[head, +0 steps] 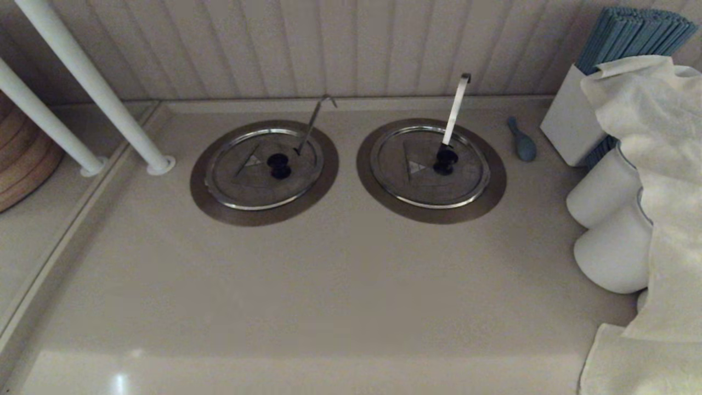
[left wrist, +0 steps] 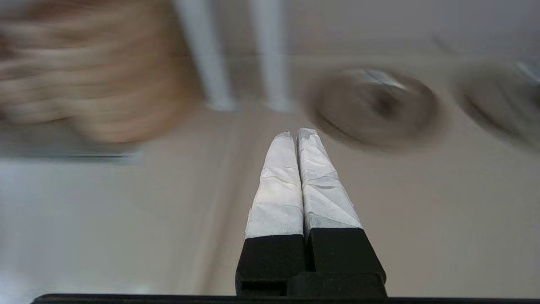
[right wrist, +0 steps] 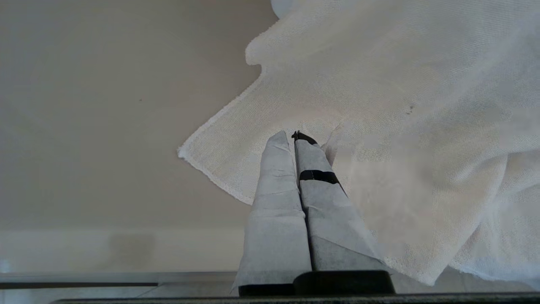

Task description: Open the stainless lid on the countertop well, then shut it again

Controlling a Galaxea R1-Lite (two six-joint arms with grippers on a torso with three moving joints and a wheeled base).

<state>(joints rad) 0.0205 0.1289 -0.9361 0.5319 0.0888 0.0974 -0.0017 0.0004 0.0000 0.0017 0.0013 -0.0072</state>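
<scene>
You find the stainless lid (head: 263, 167) seated flat on the countertop well (head: 222, 211), far left of centre, its thin hooked rod (head: 314, 118) poking up through it (contents hidden). The twin lid (head: 429, 166) covers the right-hand well. Your left gripper (left wrist: 297, 134) hangs clenched and empty over bare counter, near the well. Your right gripper (right wrist: 290, 136), likewise clenched, sits above the white cloth (right wrist: 379, 105).

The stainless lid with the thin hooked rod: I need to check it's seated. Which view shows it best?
The head view: the stainless lid lies flat, fully visible. The left wrist view shows only a blur of it; the right wrist view shows none.
</scene>
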